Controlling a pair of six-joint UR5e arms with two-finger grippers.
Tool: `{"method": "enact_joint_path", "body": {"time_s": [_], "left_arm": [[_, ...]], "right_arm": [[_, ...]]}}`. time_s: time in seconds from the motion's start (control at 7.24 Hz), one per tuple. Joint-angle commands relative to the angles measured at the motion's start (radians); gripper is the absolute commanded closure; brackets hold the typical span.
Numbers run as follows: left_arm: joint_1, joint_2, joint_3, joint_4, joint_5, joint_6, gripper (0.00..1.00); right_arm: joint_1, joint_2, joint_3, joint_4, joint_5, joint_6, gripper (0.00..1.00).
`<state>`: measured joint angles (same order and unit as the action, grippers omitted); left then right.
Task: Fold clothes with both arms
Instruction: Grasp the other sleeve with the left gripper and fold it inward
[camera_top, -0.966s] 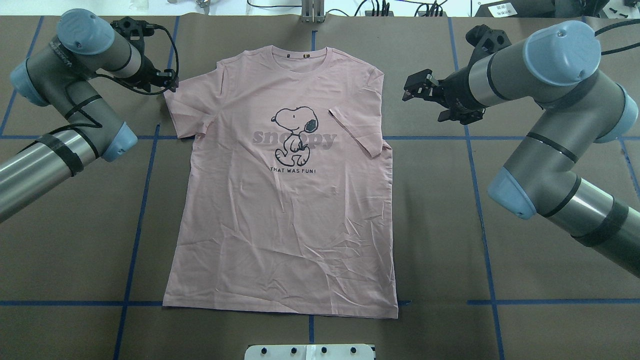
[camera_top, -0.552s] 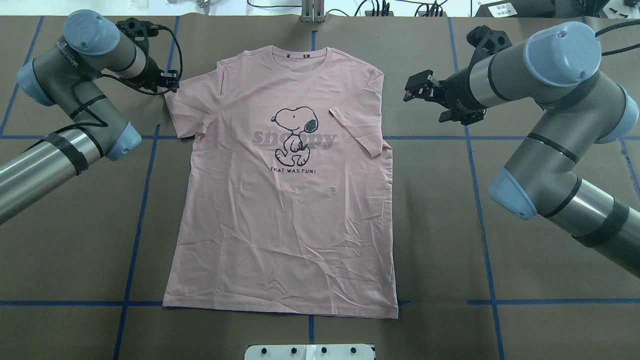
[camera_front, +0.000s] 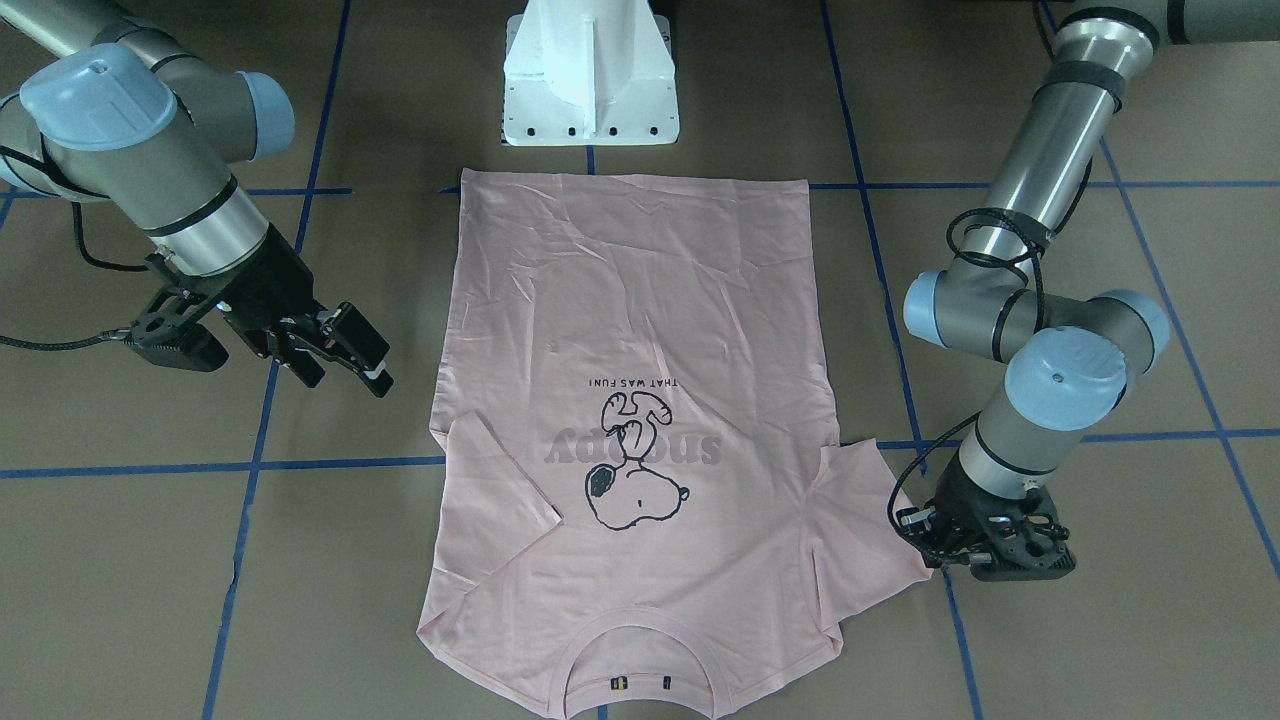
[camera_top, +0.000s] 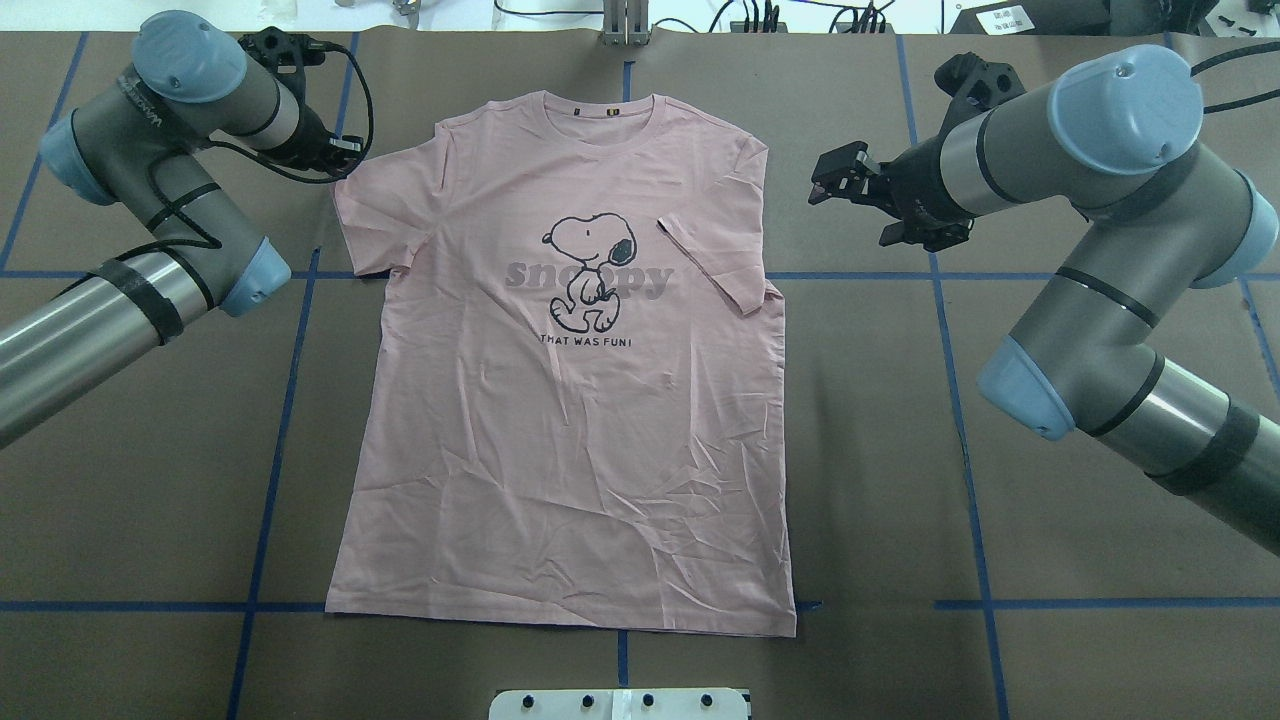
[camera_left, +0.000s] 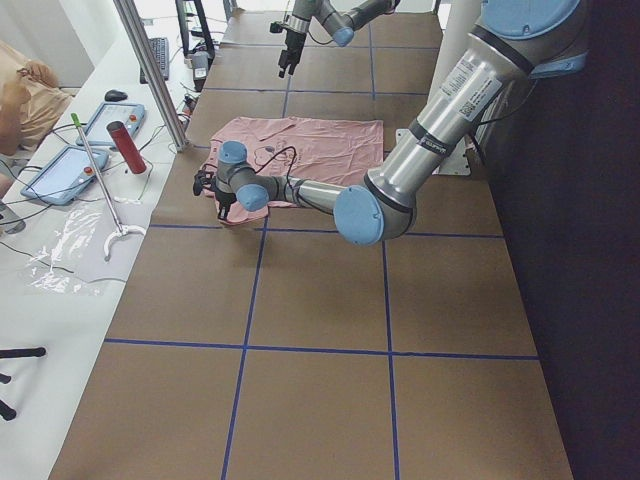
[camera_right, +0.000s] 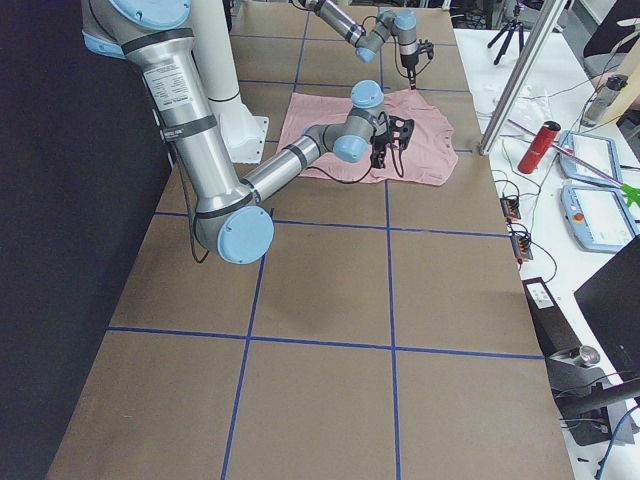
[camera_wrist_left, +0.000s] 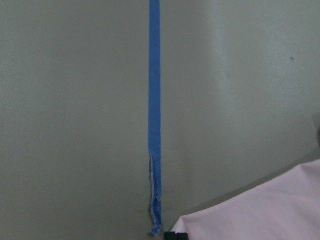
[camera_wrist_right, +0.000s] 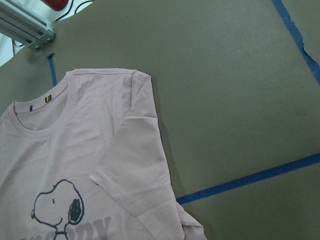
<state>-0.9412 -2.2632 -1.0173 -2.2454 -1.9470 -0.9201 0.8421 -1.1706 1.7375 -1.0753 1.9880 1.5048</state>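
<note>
The T-shirt (camera_top: 560, 450) lies flat on the brown table (camera_top: 1000, 500) with its print side up. Its hem is nearest the white pedestal base (camera_front: 590, 80), at a blue tape line (camera_top: 150, 606), and its collar (camera_top: 598, 110) points toward the far edge. The Snoopy print (camera_top: 590, 270) sits mid-chest.

The right sleeve (camera_top: 715, 265) is folded inward onto the shirt front, and its cuff reaches the end of the grey lettering. The right gripper (camera_top: 850, 213) stands over bare table beside the right shoulder, apart from the fabric. Its fingers are spread wide with nothing between them. No object lies between this gripper and the shirt.

The left sleeve (camera_top: 370, 215) is spread outward and flat. The left gripper (camera_top: 342, 160) points down at the sleeve's outer corner, low over the table. The wrist and a looped black cable (camera_top: 350, 90) hide its fingertips. The fingers are shut, but any contact with the fabric cannot be determined, and the left wrist view shows only the sleeve corner beside a tape line.

Beyond the collar, an aluminium post (camera_top: 625, 25) stands at the table's far edge
</note>
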Motion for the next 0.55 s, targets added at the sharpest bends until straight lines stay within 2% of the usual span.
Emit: {"method": "enact_joint_path", "body": {"time_s": [0.0,0.14,0.28,0.41], "left_arm": [[0.001,-0.01,-0.132,0.088,0.0,-0.09,1.0],[0.066,-0.056,-0.133,0.089,0.011,-0.223,1.0],[0.131,-0.106,-0.089,0.086,0.099,-0.276,1.0],[0.145,-0.19,0.042,0.072,0.147,-0.286,1.0]], "right_arm": [[0.0,0.002,0.002,0.0,0.0,0.0,0.0],[0.0,0.003,-0.001,0.0,0.0,-0.002,0.0],[0.0,0.003,-0.004,0.0,0.0,-0.002,0.0],[0.0,0.003,-0.007,0.0,0.0,-0.002,0.0]]}}
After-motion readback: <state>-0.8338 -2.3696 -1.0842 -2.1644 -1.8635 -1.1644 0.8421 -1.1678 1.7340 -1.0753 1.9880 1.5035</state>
